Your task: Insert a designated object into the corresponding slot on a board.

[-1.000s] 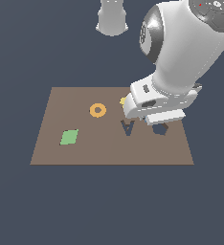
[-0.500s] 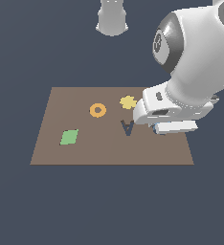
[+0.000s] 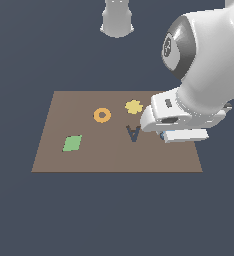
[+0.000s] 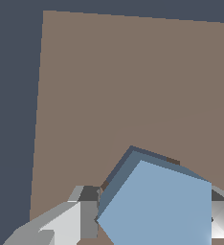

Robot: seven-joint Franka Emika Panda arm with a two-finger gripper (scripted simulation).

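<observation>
Board (image 3: 89, 160), flat, brown and rectangular, lies on a dark grey-blue ground in the exterior view. On it sit an orange ring (image 3: 102, 115), a yellow flower shape (image 3: 134, 106) just beside the ring toward the exterior view's right, a green diamond (image 3: 72, 143) well apart near the exterior view's left edge of the board, and a dark letter-A cutout (image 3: 133, 133) below the flower. The large white robot arm (image 3: 209, 60) covers the board's right portion in that view, and its white wrist block hides nearly all of the gripper (image 3: 165, 136); only a speck of blue shows beneath it, just beside the letter A. A pale grey cylinder-like shape (image 3: 117, 17) stands well beyond the board's far edge. The wrist view shows the light-blue pentagon block (image 4: 157, 206) filling the space between the two grey fingers (image 4: 85, 213), which are clamped on its opposite sides. A dark rim of the pentagon slot (image 4: 121, 165) shows along the block's edge, the block lying over it; whether it is seated cannot be told.
</observation>
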